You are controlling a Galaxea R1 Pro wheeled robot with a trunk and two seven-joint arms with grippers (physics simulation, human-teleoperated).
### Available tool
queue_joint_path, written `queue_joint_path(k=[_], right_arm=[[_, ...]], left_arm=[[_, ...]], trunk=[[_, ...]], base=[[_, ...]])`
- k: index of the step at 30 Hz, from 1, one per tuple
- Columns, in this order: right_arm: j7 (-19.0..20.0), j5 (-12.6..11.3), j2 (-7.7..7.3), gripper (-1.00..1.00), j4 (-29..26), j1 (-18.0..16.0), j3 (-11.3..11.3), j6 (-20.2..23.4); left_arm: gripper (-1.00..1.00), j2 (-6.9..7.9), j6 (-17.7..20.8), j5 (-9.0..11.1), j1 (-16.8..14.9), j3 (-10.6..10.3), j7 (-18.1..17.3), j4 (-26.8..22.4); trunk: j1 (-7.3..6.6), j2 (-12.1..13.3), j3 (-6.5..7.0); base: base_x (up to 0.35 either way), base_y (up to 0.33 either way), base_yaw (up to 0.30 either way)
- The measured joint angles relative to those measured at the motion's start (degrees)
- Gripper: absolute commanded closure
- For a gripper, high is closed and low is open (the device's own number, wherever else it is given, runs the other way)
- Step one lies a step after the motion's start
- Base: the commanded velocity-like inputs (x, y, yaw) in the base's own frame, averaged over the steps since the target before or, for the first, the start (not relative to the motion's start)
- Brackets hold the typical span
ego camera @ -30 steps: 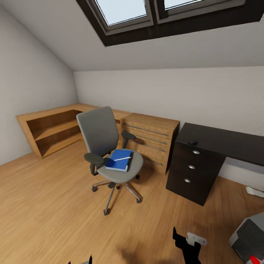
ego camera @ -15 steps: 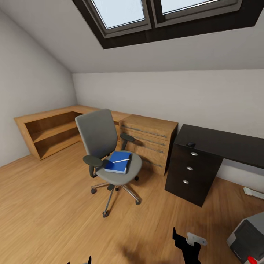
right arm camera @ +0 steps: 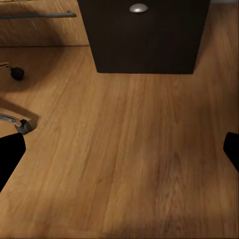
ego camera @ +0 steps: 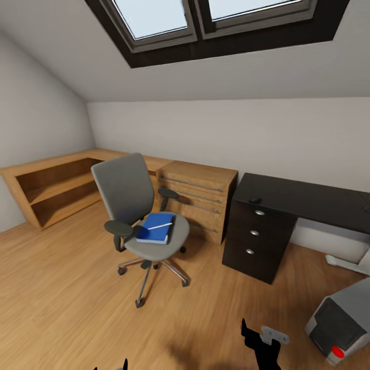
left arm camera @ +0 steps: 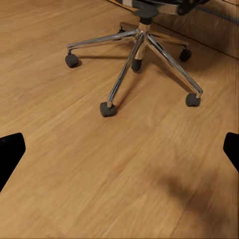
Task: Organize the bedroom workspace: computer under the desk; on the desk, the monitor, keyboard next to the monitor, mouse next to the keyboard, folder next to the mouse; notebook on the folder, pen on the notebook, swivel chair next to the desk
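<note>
The grey swivel chair [ego camera: 134, 205] stands on the wooden floor left of the black desk [ego camera: 308, 198]. On its seat lies the blue folder [ego camera: 154, 229] with the white pen [ego camera: 160, 226] across it. A small black mouse [ego camera: 255, 200] sits on the desk's left corner. The grey computer [ego camera: 340, 322] lies tipped on the floor at the lower right. A slim pale strip [ego camera: 343, 263] by the desk looks like the desk's foot. Monitor and notebook are out of view. My left gripper [left arm camera: 119, 152] is open above the floor near the chair's chrome base [left arm camera: 137, 47]. My right gripper [right arm camera: 119, 149] is open, facing the desk's drawer unit [right arm camera: 144, 35].
A light wooden drawer chest [ego camera: 198, 198] stands between chair and desk. A low wooden shelf unit [ego camera: 49, 187] runs along the left wall. Skylights [ego camera: 154, 18] sit in the sloped ceiling. Open floor lies between me and the chair.
The whole picture has shifted left and down, so the camera has moved; more of the computer shows at lower right. Chair, folder, pen and desk keep their places.
</note>
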Motion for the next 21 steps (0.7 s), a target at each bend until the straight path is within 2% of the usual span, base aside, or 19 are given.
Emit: queue_joint_path(k=[14, 21], right_arm=[[0.02, 0.01, 0.03, -1.0, 0.0, 0.0, 0.0, 0.0], [0.02, 0.01, 0.06, -1.0, 0.0, 0.0, 0.03, 0.07]], left_arm=[[-1.0, 0.14, 0.18, -0.02, 0.0, 0.0, 0.01, -0.01], [-1.0, 0.23, 0.24, -0.08, 0.0, -0.01, -0.01, -0.01]], trunk=[[0.0, 0.0, 0.0], [-0.02, 0.0, 0.0]], base=[[0.002, 0.001, -0.256], [0.159, 0.093, -0.26]])
